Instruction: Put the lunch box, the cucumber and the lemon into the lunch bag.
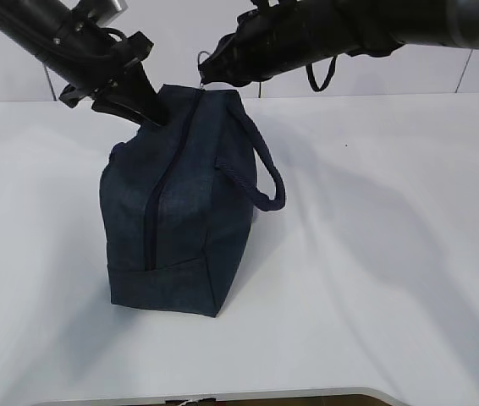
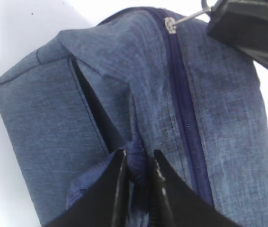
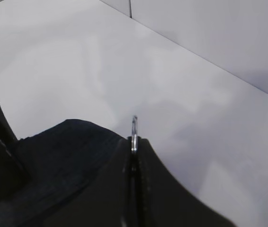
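The dark navy lunch bag (image 1: 184,220) stands on the white table, and its top zipper (image 1: 150,211) runs shut along the bag's length. My left gripper (image 1: 149,114) is at the bag's far left top. In the left wrist view the left gripper (image 2: 138,163) is shut on the bag's blue fabric. My right gripper (image 1: 207,74) hovers over the far end of the zipper. It (image 3: 134,141) is shut on the metal ring pull (image 3: 134,127). The ring's link meets the slider (image 2: 170,24). The lunch box, the cucumber and the lemon are out of view.
A rope handle (image 1: 267,173) loops out on the bag's right side. White table (image 1: 392,211) spreads all around the bag, with a pale wall behind it. The right arm's black body (image 2: 247,28) hangs close over the bag's far end.
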{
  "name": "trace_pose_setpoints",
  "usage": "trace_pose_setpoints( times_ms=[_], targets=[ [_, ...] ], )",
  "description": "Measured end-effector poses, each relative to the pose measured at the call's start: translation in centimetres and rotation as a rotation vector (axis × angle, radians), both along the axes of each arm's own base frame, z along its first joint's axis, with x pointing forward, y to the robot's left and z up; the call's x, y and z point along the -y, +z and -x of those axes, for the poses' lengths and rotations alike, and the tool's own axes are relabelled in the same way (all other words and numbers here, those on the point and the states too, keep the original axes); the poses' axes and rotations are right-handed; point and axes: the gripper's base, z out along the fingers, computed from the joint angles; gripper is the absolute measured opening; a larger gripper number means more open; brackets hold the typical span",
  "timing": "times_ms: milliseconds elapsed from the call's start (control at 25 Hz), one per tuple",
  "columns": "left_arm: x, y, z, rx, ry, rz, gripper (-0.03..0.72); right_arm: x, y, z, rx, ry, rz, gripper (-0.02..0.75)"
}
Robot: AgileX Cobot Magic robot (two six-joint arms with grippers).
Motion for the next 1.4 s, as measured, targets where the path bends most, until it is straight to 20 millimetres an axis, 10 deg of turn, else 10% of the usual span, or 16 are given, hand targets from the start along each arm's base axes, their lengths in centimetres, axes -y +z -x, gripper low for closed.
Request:
trace_pose_setpoints(
  times_ms=[1400],
  targets=[
    [0.07, 0.25, 0.32, -0.008, -0.019, -0.002, 0.059, 0.08, 0.00, -0.16, 0.007, -0.019, -0.004, 0.005]
  ],
)
